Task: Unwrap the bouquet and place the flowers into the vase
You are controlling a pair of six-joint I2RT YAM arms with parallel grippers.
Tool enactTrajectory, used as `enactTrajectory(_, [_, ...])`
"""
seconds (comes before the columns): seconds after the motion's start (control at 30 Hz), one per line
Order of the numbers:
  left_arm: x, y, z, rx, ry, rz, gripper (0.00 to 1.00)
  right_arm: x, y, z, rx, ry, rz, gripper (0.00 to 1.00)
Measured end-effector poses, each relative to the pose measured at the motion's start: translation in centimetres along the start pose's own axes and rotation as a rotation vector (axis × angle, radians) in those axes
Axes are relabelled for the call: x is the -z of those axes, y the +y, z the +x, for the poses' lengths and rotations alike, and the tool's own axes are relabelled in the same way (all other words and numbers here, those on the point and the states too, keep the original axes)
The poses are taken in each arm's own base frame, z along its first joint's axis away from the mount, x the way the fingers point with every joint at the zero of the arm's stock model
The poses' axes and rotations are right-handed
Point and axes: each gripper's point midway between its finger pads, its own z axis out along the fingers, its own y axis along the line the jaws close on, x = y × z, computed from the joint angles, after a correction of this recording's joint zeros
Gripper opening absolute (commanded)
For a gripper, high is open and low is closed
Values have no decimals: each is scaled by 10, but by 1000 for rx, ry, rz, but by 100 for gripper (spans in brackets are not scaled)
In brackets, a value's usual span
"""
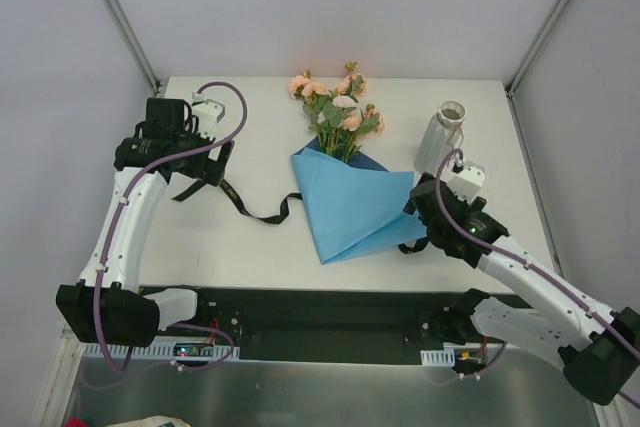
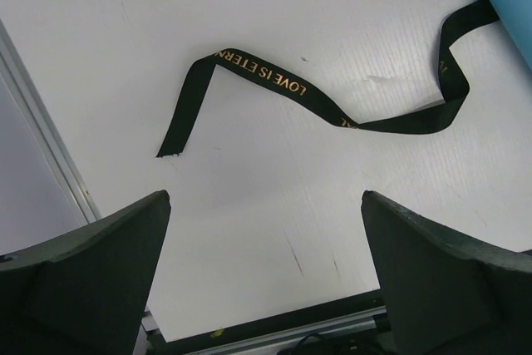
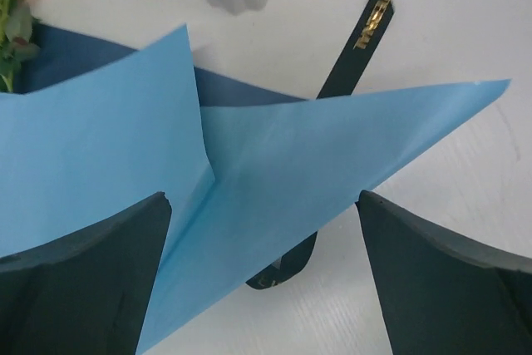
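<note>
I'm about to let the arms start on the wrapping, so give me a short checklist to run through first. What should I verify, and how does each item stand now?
1. Untied ribbon: ok. It lies slack on the table, partly under the blue paper.
2. Opened blue paper: not ok. It is folded over the stems.
3. Open right gripper above the paper's flap: ok.
4. Open, empty left gripper above the ribbon: ok.
5. Upright vase: ok.
6. Loose stems on the flowers: cannot tell, as the paper hides them.
</note>
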Motion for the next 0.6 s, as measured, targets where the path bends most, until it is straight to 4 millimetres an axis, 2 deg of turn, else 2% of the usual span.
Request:
enactTrajectory(0.07, [1, 0, 1, 0, 2, 0, 99, -16, -2, 19, -19, 105, -11, 94])
enactTrajectory(0.1, [1, 0, 1, 0, 2, 0, 99, -23, 0, 21, -41, 139, -21, 90])
enactTrajectory(0.13, [1, 0, 1, 0, 2, 0, 99, -29, 9, 20, -72, 167, -61, 82])
enactTrajectory(0.23, [3, -1, 2, 0, 2, 0, 99, -41, 34, 17, -125, 214, -167, 73])
enactTrajectory(0.37, [4, -1, 2, 0, -1, -1, 99, -60, 55, 24, -153, 281, -244, 70])
enactTrajectory(0.5, [6, -1, 2, -2, -6, -3, 99, -71, 59, 44, -117, 357, -251, 70])
enactTrajectory(0.6, [8, -1, 2, -2, -12, -5, 99, -74, 58, 48, -94, 368, -252, 70])
